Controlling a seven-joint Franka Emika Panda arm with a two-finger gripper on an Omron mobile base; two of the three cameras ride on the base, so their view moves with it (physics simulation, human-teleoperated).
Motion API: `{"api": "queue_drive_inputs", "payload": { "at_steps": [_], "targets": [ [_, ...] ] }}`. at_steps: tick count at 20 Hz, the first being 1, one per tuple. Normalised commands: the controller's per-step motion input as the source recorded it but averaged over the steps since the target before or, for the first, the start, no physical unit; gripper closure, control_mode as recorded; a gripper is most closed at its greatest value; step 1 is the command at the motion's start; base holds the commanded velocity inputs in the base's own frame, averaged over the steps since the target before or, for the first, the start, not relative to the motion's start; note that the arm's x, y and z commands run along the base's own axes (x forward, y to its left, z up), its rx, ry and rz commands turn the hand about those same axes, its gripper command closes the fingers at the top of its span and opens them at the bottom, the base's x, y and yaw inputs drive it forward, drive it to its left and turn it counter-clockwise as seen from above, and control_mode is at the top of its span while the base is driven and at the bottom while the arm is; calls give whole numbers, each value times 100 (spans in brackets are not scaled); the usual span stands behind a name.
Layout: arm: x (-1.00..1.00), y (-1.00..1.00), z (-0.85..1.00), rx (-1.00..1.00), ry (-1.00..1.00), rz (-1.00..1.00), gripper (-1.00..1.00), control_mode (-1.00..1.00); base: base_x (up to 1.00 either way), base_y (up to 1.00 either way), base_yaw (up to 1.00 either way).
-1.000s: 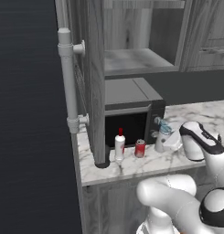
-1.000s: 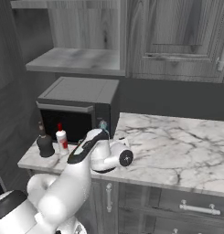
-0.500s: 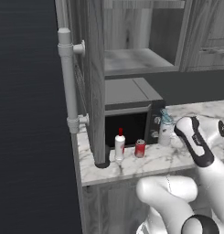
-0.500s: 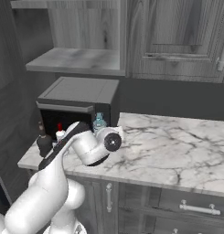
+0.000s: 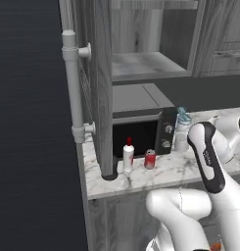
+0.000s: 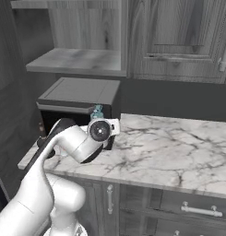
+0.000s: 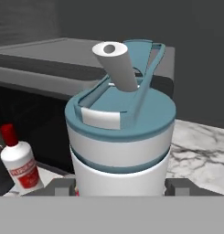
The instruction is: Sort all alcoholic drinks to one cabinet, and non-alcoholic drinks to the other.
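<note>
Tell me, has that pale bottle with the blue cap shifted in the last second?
Yes. The pale bottle has been lifted slightly from its spot beside the microwave; the fingertips flank it.

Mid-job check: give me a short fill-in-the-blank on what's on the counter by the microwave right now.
1. The pale-grey bottle between the gripper's finger tips has a ____ cap.
2. The white bottle has a cap coloured ____.
3. The soda can stands on the marble ____.
4. Behind the drinks sits a dark ____.

Missing words: light-blue; red; counter; microwave
</note>
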Motion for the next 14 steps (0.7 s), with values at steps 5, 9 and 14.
{"api": "queue_drive_inputs", "payload": {
  "at_steps": [5, 9, 14],
  "targets": [
    [-29, 0, 54, 0, 0, -10, 100, -100, 0, 0, 0],
    [-26, 0, 54, 2, -3, -10, 100, -100, 0, 0, 0],
    [-26, 0, 57, 2, -5, -9, 100, -100, 0, 0, 0]
  ]
}}
